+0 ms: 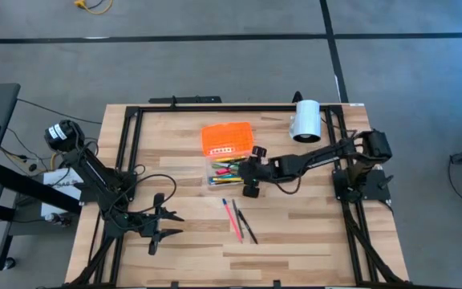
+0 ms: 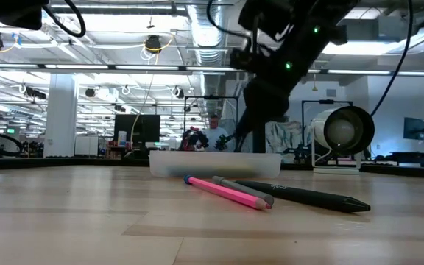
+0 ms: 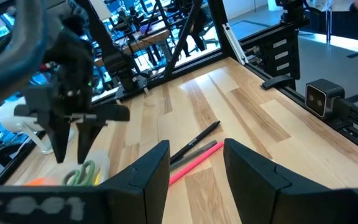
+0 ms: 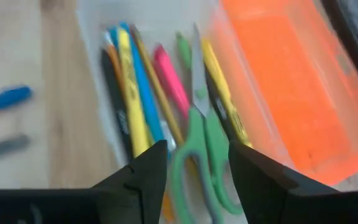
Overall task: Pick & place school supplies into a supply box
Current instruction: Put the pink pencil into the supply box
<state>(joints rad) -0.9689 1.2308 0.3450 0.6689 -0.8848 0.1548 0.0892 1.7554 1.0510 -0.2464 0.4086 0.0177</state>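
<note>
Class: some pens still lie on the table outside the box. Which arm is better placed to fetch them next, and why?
Probably the right: its open gripper hangs over the supply box, just beside the loose pens. The left gripper waits open near the table's front left, farther from them.

scissors [image 4: 205, 155] handles running off pic edge, blurry | box [image 2: 216, 163] contents not showing in low view | lid [image 4: 291, 81] cut by edge | right gripper [image 1: 251, 172] covering box end

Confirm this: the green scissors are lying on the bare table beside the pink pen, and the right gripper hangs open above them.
Not right. The green scissors lie inside the supply box among the pens, as the right wrist view shows. The right gripper does hang open above them.
</note>
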